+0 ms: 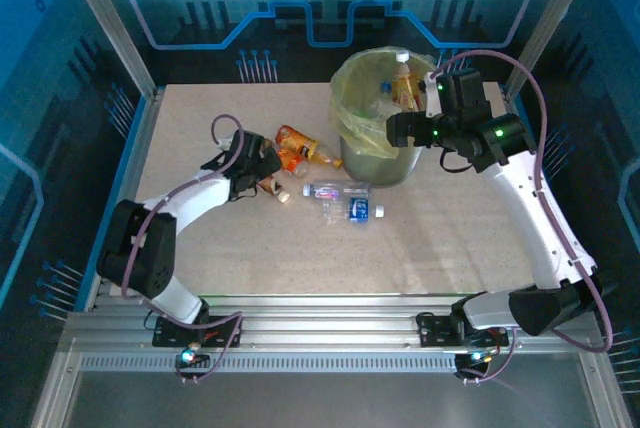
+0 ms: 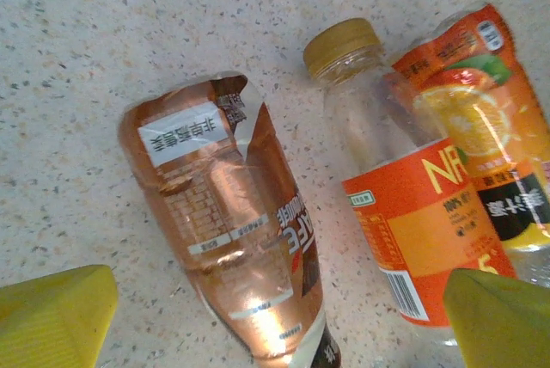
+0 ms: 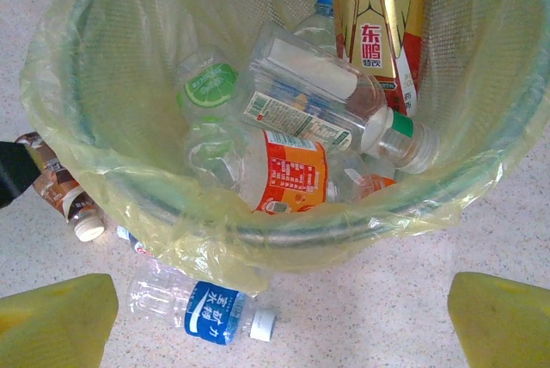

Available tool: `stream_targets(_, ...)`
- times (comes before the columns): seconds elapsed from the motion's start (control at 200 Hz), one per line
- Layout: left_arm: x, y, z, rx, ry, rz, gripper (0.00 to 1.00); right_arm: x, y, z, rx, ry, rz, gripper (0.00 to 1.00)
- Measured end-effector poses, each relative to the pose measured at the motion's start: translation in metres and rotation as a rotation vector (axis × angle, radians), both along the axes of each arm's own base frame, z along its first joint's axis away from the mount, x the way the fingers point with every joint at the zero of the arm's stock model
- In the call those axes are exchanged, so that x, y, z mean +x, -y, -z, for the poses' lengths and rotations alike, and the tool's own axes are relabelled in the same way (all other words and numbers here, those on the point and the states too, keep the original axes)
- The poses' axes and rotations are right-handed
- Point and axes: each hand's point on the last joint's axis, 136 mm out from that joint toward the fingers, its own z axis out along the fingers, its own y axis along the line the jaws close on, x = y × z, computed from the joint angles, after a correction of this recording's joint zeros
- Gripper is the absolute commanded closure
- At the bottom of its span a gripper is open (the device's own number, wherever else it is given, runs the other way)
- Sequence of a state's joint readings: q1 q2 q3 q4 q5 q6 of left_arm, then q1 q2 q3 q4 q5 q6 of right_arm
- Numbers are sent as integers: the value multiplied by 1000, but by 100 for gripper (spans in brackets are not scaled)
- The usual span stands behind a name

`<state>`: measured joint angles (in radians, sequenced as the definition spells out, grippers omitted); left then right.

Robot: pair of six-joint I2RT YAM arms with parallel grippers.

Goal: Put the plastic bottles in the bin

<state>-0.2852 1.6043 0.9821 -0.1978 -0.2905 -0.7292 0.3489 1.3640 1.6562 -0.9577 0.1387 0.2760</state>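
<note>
Worktop [image 1: 450, 238]: pale, speckled, stone-like; matt, fine grain.

Bin [image 3: 284, 235]: smooth grey-green rim; the wall reads as fine mesh through the liner. Metal or plastic, cannot tell.

Liner bag [image 3: 103, 153]: thin translucent yellow-green plastic film, crinkled, faint sheen.

Brown bottle [image 2: 232, 222]: thin clear plastic, dented, very glossy with hard highlights; slick film label.

Orange-label bottle [image 2: 404, 213]: clear glossy plastic; cap [image 2: 342, 44] dull gold, ribbed.

Juice bottle [image 2: 490, 119]: shiny printed sleeve, wrinkled.

Blue-label bottle [image 3: 202, 308]: clear ribbed plastic.

Gold-label bottle [image 3: 378, 24]: metallic-looking foil finish.

Left pincer [image 2: 275, 334] and right pincer [image 3: 284, 325]: fingers [image 2: 56, 316] yellow, matt, finely ridged.

Rails [image 1: 320, 313] at the worktop's near edge: bare grooved metal, satin.
</note>
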Motion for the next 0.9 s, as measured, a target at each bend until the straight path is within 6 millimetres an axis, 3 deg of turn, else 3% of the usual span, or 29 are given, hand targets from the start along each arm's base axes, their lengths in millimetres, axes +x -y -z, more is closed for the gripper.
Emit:
stream_targets(0.26,-2,-1,33,27,-110,-9,1,0,-1,1,5,-2,2,0)
stream_targets(0.615,-2,-1,50,29,-156,-26,5,0,-3,0,20,0,-6,0)
stream_targets(0.895,-5,-1,62,38,-189,-28,16,0,-5,0,24,-2,-10,0)
